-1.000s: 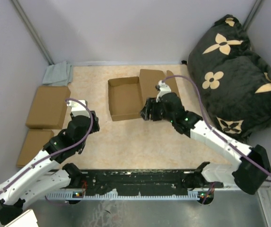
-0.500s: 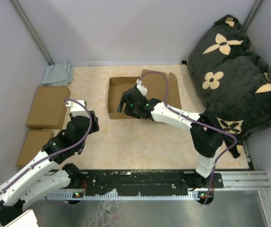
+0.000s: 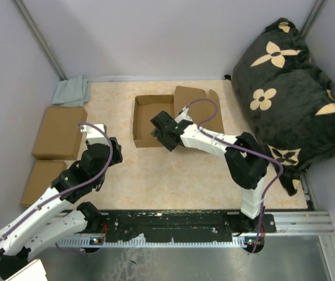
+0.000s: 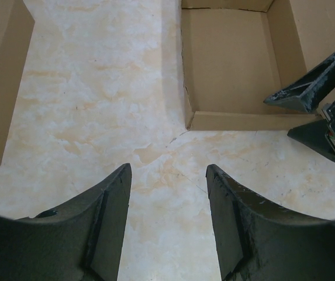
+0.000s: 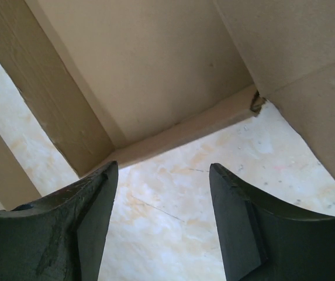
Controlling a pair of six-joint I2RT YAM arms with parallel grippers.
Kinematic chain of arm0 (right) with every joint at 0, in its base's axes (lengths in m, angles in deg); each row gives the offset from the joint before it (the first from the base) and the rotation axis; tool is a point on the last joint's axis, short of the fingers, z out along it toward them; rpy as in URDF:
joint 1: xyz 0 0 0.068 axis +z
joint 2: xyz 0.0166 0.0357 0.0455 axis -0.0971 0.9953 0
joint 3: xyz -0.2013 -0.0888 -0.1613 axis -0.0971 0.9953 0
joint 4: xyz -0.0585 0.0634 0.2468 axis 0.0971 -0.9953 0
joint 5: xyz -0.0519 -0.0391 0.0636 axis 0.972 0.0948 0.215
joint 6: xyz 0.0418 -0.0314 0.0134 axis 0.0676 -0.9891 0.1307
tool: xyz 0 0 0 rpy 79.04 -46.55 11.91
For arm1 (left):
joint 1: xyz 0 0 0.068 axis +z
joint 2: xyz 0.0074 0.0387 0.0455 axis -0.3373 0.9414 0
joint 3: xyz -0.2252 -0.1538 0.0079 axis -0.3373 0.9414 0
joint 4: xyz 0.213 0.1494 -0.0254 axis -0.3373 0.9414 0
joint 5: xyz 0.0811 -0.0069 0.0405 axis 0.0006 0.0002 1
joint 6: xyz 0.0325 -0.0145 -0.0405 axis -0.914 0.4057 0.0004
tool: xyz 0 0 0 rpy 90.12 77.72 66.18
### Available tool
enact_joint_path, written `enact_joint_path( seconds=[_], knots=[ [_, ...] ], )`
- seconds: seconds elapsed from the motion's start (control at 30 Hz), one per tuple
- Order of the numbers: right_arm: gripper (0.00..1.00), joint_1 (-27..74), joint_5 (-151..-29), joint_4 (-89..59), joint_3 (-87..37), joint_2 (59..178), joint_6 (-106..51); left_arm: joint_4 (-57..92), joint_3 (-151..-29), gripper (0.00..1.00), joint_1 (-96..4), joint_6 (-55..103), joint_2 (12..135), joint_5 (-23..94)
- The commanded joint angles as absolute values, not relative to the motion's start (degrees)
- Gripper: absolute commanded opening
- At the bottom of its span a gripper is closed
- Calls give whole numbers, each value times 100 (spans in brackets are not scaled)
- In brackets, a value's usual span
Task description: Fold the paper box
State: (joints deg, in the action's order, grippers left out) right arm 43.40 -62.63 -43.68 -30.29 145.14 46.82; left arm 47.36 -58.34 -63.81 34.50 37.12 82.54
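Observation:
The paper box [image 3: 152,120] lies on the table as a shallow open tray of brown cardboard, with its lid flap [image 3: 201,108] spread flat to the right. My right gripper [image 3: 157,133] is open and empty, hovering at the tray's near edge. In the right wrist view the right gripper [image 5: 163,172] is over bare table, just outside the tray's near wall [image 5: 179,132]. My left gripper [image 3: 110,147] is open and empty, left of the box. In the left wrist view it [image 4: 168,175] is short of the box [image 4: 225,64], and the right gripper's fingers [image 4: 307,91] show at the right.
Two closed brown boxes [image 3: 59,132] [image 3: 41,178] lie at the left edge. A grey cloth [image 3: 72,91] is in the far left corner. A large black flowered cushion [image 3: 290,88] fills the right side. A metal rail [image 3: 173,225] runs along the near edge.
My right gripper has moved a little left and down, to the tray's near edge, and the arm has folded. The left arm has not moved.

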Motion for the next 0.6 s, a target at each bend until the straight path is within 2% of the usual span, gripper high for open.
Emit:
enact_joint_path(
  seconds=[0.0,0.17,0.3,0.43,0.57],
  knots=[
    [64,4325,-5596,-4496,-3588,14735,5213,4620,-5773,61,-6348,3454,3626,8219],
    [60,4231,-5684,-4625,-3778,15080,5271,4623,-5764,61,-6348,3459,3625,8214],
    [52,4207,-5773,-4682,-3787,15246,5195,4624,-5764,61,-6348,3457,3642,8208],
    [38,4183,-5763,-4658,-3607,15272,4988,4620,-5764,61,-6344,3457,3681,8197],
    [15,4129,-5437,-4689,-3231,15049,4168,4622,-5762,61,-6346,3467,3708,8178]
  ],
)
